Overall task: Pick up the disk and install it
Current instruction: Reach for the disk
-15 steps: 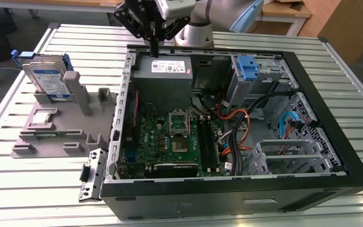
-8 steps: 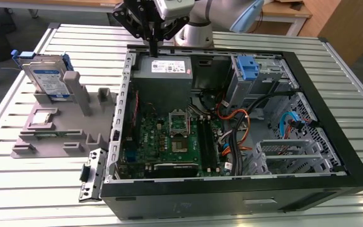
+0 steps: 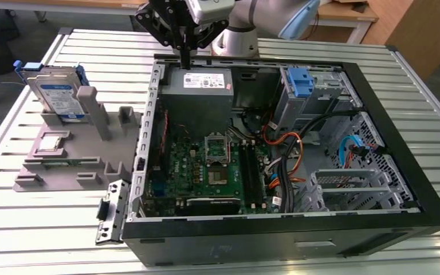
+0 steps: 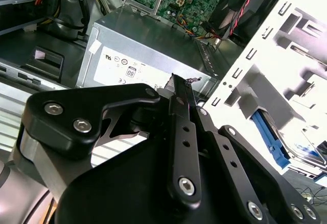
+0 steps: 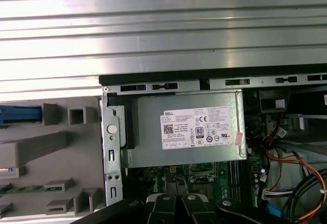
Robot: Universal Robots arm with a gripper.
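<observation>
A black two-fingered gripper (image 3: 183,57) on a pale robot arm hangs over the rear edge of an open black desktop computer case (image 3: 281,240), which lies on its side on a slatted metal table (image 3: 21,229). The gripper's fingers are pressed together into one narrow point and hold nothing. The point sits right over the grey metal power-supply box with a white sticker (image 3: 197,86); whether it touches the box cannot be told.

The disk (image 3: 58,94), a flat silver hard drive with a white-and-blue label and blue plastic rails on its edges, stands upright on one edge in a grey plastic holder (image 3: 59,166). The holder rests on the table outside the case, at the exterior view's left, and the disk is well apart from the gripper.

Inside the case lie a green circuit board (image 3: 197,166) and bundles of coloured cables. A bare blue plastic bracket (image 3: 299,82) stands in the metal drive bay at the case's far corner, towards the exterior view's right.

As a judgement, the pick-up step is in hand but no grasp has begun, and installing is untouched. Taking the disk calls for the fingers to be spread enough to straddle its thin body, and for an approach from above, since the holder grips its lower edge.
</observation>
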